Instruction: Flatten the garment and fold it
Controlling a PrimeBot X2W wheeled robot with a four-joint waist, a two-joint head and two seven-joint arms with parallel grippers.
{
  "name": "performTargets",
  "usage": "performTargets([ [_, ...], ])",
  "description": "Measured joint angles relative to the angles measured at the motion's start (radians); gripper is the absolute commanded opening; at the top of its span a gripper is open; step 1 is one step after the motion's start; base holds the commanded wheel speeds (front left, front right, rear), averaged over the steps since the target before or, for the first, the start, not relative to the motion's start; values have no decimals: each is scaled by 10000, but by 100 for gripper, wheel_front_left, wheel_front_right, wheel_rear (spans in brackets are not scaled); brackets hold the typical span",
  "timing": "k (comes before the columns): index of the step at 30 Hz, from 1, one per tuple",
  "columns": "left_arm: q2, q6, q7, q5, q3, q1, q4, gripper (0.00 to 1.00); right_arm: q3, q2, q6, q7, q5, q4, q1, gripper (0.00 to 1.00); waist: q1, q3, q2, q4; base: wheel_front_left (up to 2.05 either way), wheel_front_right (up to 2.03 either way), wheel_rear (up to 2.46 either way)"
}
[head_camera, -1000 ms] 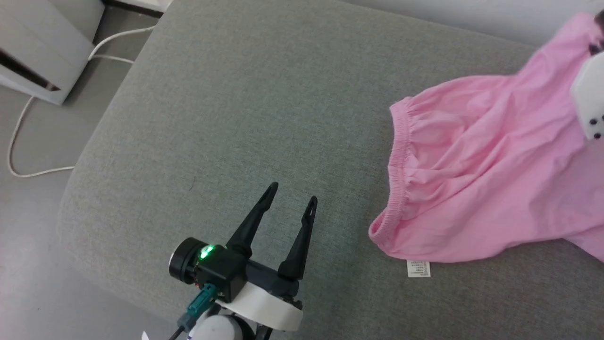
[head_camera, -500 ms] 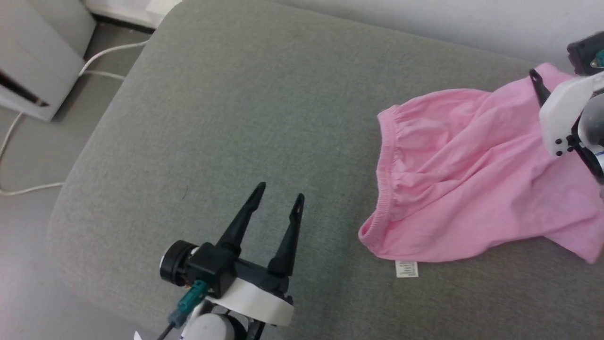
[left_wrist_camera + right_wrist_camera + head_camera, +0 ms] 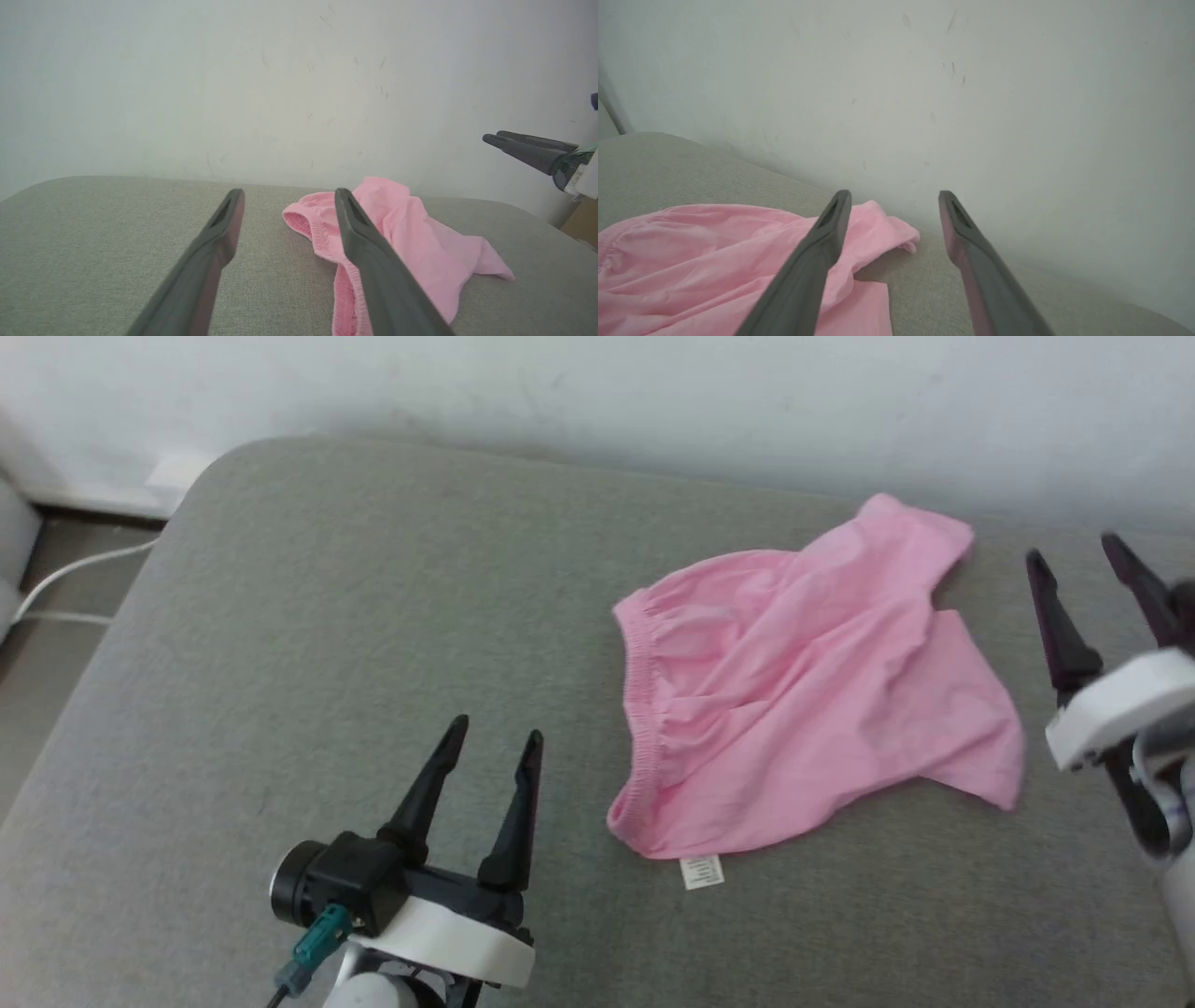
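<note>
**Right gripper has come off the shorts**

Since half a second ago our right gripper (image 3: 1073,549) has left the garment (image 3: 794,700). Before, it was over the pink fabric at the far leg, and now it stands beside the fabric without touching it. Our head camera has also turned, so the whole picture is shifted and the white wall (image 3: 597,392) now shows along the top.

Going from the left, a white cable (image 3: 75,569) lies on the floor beside the grey cushion (image 3: 327,616). Our left gripper (image 3: 496,728) is over bare cushion at the lower left. Its two dark fingers are spread, with nothing between them, and it is near the garment but apart from it.

To its right, the garment lies on the right half of the cushion, wrinkled and not flat. Its gathered waistband (image 3: 639,709) faces left, toward the left gripper. The small white care label (image 3: 701,872) sticks out at the near edge. The two short legs point to the right, and the far one reaches close to the wall.

At the far right, our right gripper is released as well, with fingers apart and empty, near the ends of the legs.
</note>
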Motion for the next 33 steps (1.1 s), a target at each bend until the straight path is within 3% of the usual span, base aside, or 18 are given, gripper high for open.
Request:
performTargets([
  [9, 119, -92, 2, -13, -42, 162, 663, 100, -2433, 1891, 0, -203, -541, -2393, 3345, 100, 1, -299, 0, -1050, 0, 0, 0],
  [14, 1122, -102, 408, -370, -1319, 93, 1684, 100, -3313, 3070, -8, 92, -729, -3603, 4585, 100, 1, -290, 0, -1463, 0, 0, 0],
  [18, 2063, -104, 1952, -934, -2368, -531, 1762, 100, -3409, 3310, -10, 374, -853, -4180, 4914, 100, 2, -117, 0, -1714, 0, 0, 0],
  [22, 2719, -104, 3267, -1290, -2594, -1132, 1622, 100, -3338, 3430, -10, 510, -963, -4470, 4918, 100, 3, 95, 0, -1936, 0, 0, 0],
  [27, 3118, -105, 4489, -1592, -2750, -1384, 1509, 100, -3331, 3496, -10, 527, -965, -4529, 4916, 100, 3, 332, 0, -2186, 0, 0, 0],
  [33, 3241, -73, 4753, -1662, -2738, -1531, 1365, 100, -3363, 3526, -10, 594, -1022, -4520, 4903, 100, 3, 617, 0, -2325, 0, 0, 0],
])
